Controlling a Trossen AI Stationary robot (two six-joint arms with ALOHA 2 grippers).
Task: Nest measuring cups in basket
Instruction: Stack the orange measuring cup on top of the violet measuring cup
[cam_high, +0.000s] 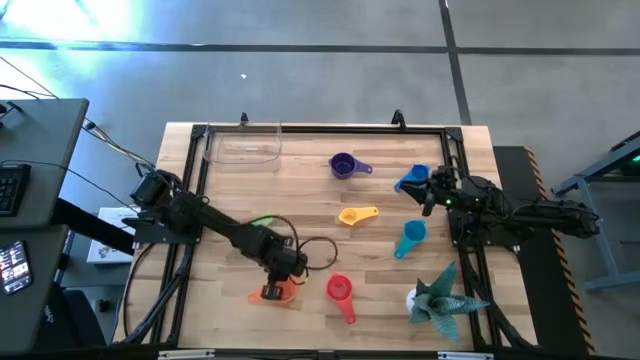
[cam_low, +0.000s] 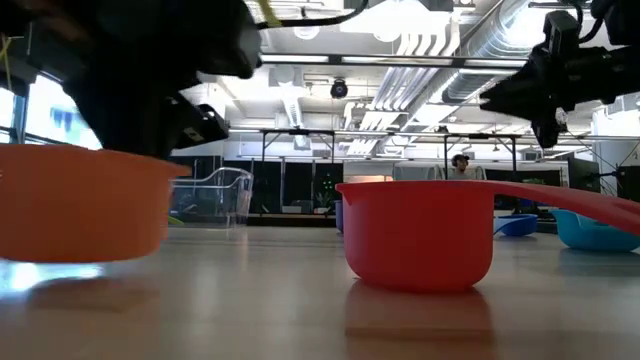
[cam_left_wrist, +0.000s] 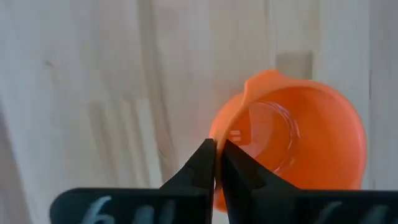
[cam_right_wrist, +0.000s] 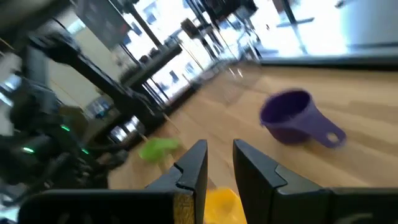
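The orange cup (cam_high: 284, 294) is near the table's near edge, with my left gripper (cam_high: 272, 287) shut on it from above. The red cup (cam_high: 340, 290) sits upright on its base just to the right. The green (cam_high: 262, 220), yellow (cam_high: 355, 215), purple (cam_high: 343, 165), blue (cam_high: 410, 180) and teal (cam_high: 410, 235) cups lie spread over the table. The clear basket (cam_high: 243, 150) stands at the far left edge. My right gripper (cam_high: 428, 203) hovers open by the blue cup and touches nothing; its wrist view shows the yellow cup (cam_right_wrist: 221, 208) just past its fingers. My left gripper (cam_left_wrist: 216, 155) pinches the orange cup's rim (cam_left_wrist: 214, 134) between its two fingers, on one side of the bowl. The fingers come from above, pointing down. The bowl (cam_left_wrist: 305, 137) stays upright and open side up. In the low view the cup (cam_low: 70, 200) looks raised slightly above the tabletop.
A spiky teal plant-like figure (cam_high: 440, 300) stands at the near right corner. Black frame rails (cam_high: 190, 200) run along the table's edges. A dark cable loop (cam_high: 318, 250) lies between the left arm and the red cup. Bare wood lies between the basket and the purple cup.
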